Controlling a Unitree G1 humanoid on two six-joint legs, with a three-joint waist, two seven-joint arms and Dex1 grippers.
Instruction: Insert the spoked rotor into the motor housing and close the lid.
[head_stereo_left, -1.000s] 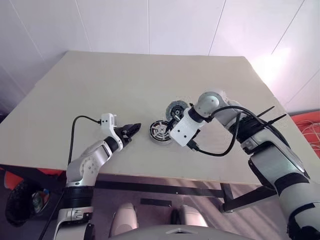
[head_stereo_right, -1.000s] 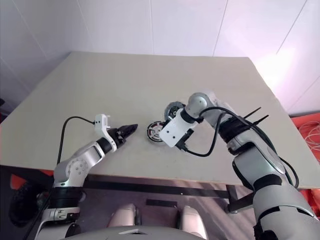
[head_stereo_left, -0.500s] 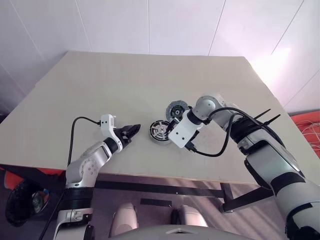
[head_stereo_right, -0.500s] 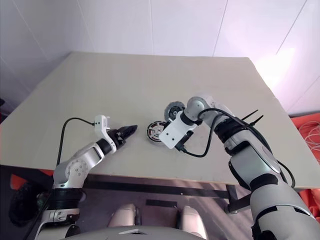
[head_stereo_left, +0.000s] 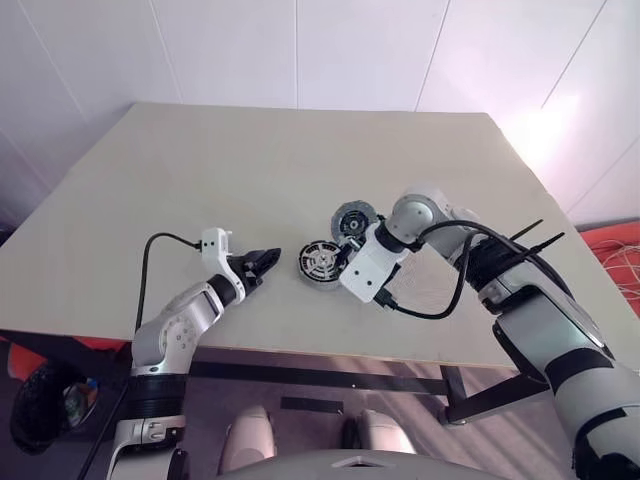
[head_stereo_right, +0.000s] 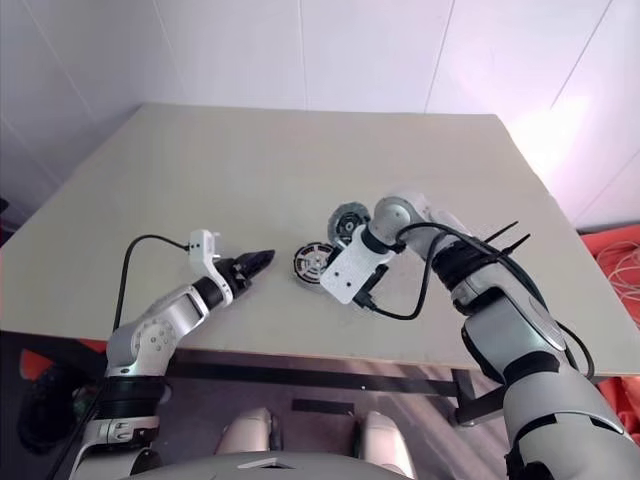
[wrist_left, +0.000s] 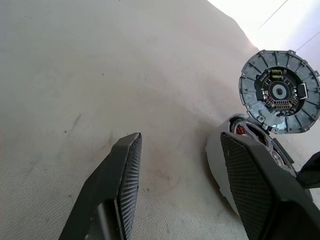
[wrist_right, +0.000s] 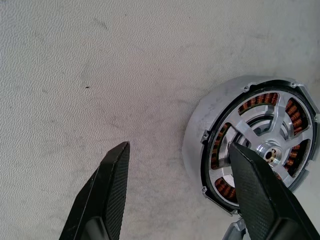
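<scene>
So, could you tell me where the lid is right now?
In the left eye view the lid sits tilted up, just beyond the motor housing, beside the right gripper.

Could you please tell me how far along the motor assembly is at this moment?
Done: the silver spoked rotor already sits inside the round housing with copper windings. In hand: nothing; the right hand hangs open just beside the housing, and the left hand is open above bare table. Left: the silvery segmented lid lies beside the housing, yet to be placed on it.
</scene>
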